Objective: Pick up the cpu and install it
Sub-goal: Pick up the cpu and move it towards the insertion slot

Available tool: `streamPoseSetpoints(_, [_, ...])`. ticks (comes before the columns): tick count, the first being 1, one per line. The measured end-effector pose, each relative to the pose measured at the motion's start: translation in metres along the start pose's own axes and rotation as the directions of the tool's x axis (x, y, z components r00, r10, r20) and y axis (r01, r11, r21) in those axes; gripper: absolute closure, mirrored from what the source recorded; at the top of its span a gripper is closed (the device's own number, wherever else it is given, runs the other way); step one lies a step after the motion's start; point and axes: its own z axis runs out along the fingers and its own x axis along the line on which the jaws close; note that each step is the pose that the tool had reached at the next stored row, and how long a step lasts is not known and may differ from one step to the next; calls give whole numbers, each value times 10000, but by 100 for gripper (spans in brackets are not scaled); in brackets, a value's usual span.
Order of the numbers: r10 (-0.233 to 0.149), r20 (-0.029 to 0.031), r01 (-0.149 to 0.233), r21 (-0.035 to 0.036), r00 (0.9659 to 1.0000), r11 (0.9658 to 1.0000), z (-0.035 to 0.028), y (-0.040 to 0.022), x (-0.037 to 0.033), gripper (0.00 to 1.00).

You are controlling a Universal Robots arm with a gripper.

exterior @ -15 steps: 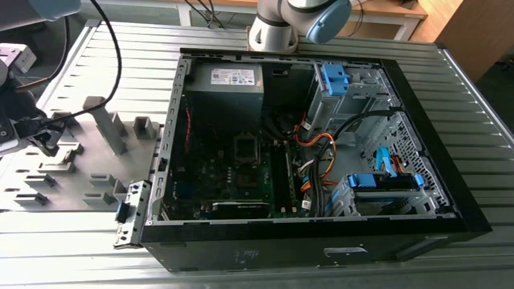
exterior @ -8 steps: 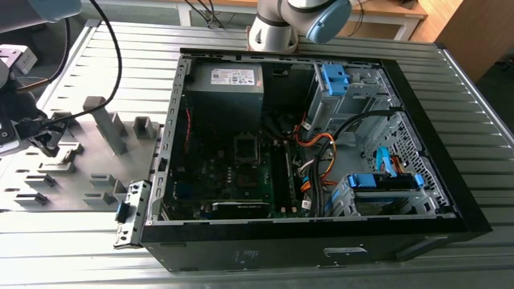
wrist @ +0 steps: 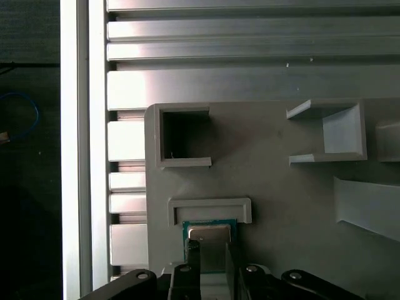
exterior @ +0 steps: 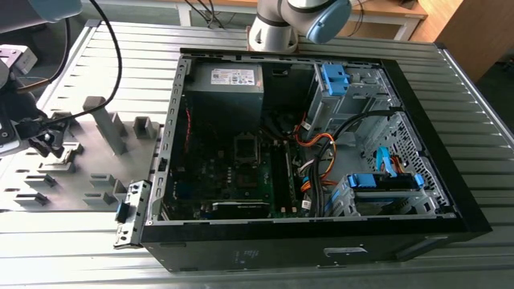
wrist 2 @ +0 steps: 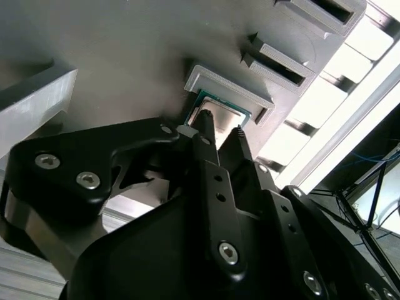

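Here the claw hangs over the grey plate that lies just beside the computer case, on the side toward the exterior view's left. Its two black tips stand a little apart, with a narrow gap between them. The cpu lies straight beyond that gap, and I cannot tell whether the tips touch it. The chip is square, so no axis runs longer. It is flat, with a plain silver-grey lid on a green board, and sits in a low grey bracket on the plate, outside the case. The case itself lies open on the slatted desk.
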Motion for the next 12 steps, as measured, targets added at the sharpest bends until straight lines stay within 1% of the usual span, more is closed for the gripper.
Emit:
streamPoseSetpoints(2, [0, 0, 0, 0, 10000, 10000, 0, 0, 0, 65])
streamPoseSetpoints(3, [0, 0, 0, 0, 10000, 10000, 1, 0, 0, 65])
streamPoseSetpoints(5, [0, 0, 0, 0, 10000, 10000, 1, 0, 0, 53])
streamPoseSetpoints(6, [0, 1, 0, 0, 10000, 10000, 2, 0, 0, 53])
streamPoseSetpoints(7, [0, 0, 0, 0, 10000, 10000, 2, 0, 0, 47])
streamPoseSetpoints(8, [0, 0, 0, 0, 10000, 10000, 2, 0, 0, 47])
streamPoseSetpoints(9, [0, 0, 0, 0, 10000, 10000, 2, 0, 0, 41])
streamPoseSetpoints(12, [-1, 4, 1, -3, 10000, 10000, 20, 0, -1, 41])
